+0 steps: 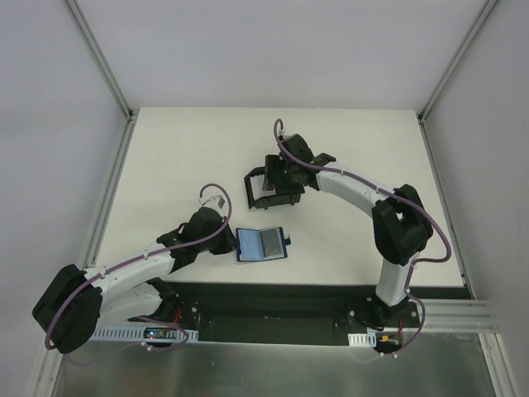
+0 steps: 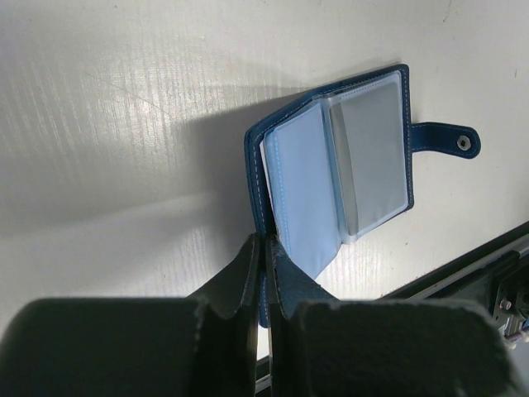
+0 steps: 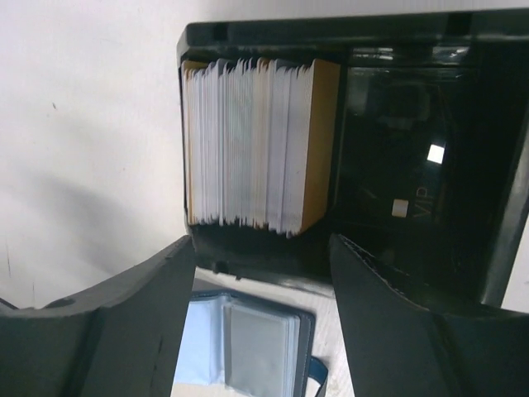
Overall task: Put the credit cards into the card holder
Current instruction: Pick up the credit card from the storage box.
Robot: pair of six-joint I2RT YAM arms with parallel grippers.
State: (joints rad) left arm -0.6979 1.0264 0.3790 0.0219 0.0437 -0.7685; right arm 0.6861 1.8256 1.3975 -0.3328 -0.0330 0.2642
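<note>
The dark blue card holder (image 1: 263, 245) lies open on the white table, its pale clear slots facing up; it also shows in the left wrist view (image 2: 331, 178) and in the right wrist view (image 3: 248, 351). My left gripper (image 2: 266, 248) is shut on the card holder's left cover edge, low at the table (image 1: 231, 240). The credit cards (image 3: 248, 145) stand as a tight white stack on edge in the left part of a black box (image 3: 413, 165). My right gripper (image 3: 264, 256) is open and empty, hovering over the box (image 1: 285, 184), its fingers apart from the cards.
The black open-topped box (image 1: 250, 184) stands at mid table, just behind the card holder. The card holder's snap tab (image 2: 463, 142) sticks out on its right side. The table's near edge and a dark rail (image 1: 289, 294) run just in front of the card holder.
</note>
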